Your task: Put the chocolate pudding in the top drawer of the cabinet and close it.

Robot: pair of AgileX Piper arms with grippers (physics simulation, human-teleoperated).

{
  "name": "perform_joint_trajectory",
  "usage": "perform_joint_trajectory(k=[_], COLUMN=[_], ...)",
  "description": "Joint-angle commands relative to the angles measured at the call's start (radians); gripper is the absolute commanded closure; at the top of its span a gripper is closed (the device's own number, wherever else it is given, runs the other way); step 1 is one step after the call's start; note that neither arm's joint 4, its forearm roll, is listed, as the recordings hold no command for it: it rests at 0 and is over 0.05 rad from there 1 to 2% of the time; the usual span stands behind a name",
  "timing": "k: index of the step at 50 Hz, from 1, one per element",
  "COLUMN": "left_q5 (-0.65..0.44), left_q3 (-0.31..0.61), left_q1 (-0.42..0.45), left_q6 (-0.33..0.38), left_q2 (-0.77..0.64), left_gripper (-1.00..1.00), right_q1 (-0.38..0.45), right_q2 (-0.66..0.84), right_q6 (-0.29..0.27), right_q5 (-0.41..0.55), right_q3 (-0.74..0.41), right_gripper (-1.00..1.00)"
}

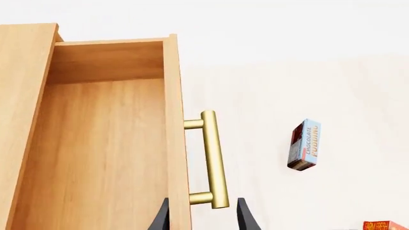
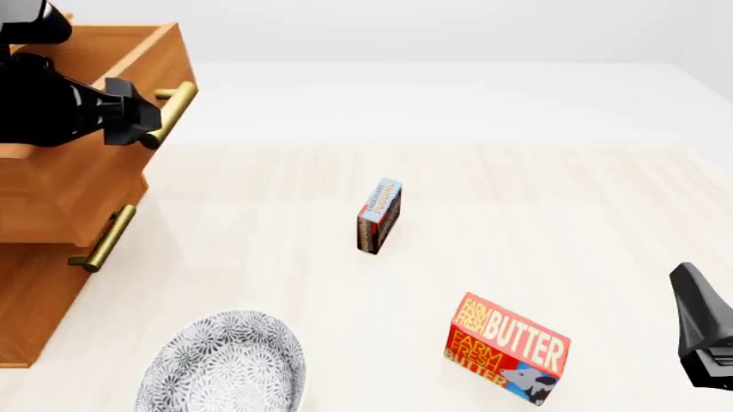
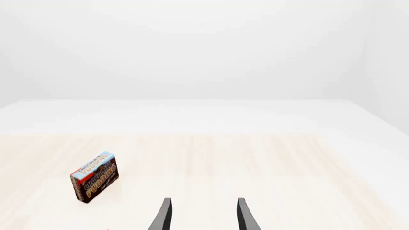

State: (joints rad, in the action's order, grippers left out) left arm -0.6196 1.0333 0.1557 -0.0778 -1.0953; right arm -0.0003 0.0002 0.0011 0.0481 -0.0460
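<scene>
Chocolate pudding [image 2: 379, 215] stands mid-frame on the bench [image 2: 550, 206]. Left end effector [image 1: 201, 216] straddles the open top drawer [image 2: 103, 103] handle [image 1: 213, 160], released, fingertips cropped. Right end effector [image 3: 201, 215] released, lower right, mostly cut off.

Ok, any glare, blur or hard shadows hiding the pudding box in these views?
Front view: flat, even light, chocolate pudding sharp, only a faint shadow. Left wrist view: its label is readable. Right wrist view: box crisp, pale background washes into the table; no glare anywhere.

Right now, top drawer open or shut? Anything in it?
Open: the top drawer juts out from the cabinet, brass handle between the left gripper fingers. Visible interior is bare wood.
</scene>
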Motion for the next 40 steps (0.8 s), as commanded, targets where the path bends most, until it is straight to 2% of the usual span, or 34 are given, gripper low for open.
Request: perform_joint_trajectory(k=[1,40], left_q5=[0.018,0.076], left_q3=[-0.035,-0.059], left_q1=[0.038,0.097], left_q6=[0.042,0.004], left_q2=[-0.055,-0.078], left_gripper=[-1.00,-1.00], right_q1=[0.000,0.000], right_q2=[0.000,0.000], right_q6=[0.000,0.000], right_q5=[0.000,0.000], right_q3=[0.000,0.000], right_gripper=[-1.00,-1.00])
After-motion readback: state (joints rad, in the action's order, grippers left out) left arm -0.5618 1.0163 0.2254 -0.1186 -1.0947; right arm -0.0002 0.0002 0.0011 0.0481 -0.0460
